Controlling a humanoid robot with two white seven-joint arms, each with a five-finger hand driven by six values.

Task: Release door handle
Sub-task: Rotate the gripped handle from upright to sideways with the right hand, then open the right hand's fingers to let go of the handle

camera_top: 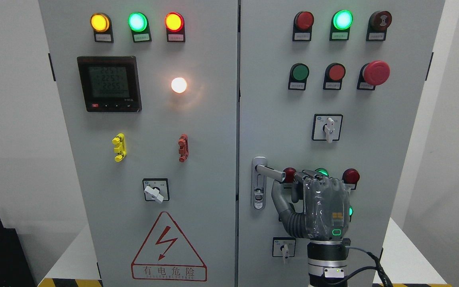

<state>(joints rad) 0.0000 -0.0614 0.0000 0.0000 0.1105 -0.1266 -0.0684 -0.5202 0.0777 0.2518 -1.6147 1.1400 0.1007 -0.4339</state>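
Fingers (293, 177) curled just right of the tip of the handle (271, 172), thumb hooked under: handle not gripped.

Right hand (321, 205) up from below the handle, palm to the door (277, 119), back of hand to camera, wrist straight and vertical. Handle sticking out level to the right from its plate (258, 183), plate hard by the door's left edge. Release step apparently just starting. Next, probably: uncurl fingers, drop thumb clear, draw back from the handle without snagging the red lamp (289, 173) just right of the handle. Left arm nowhere in shot.
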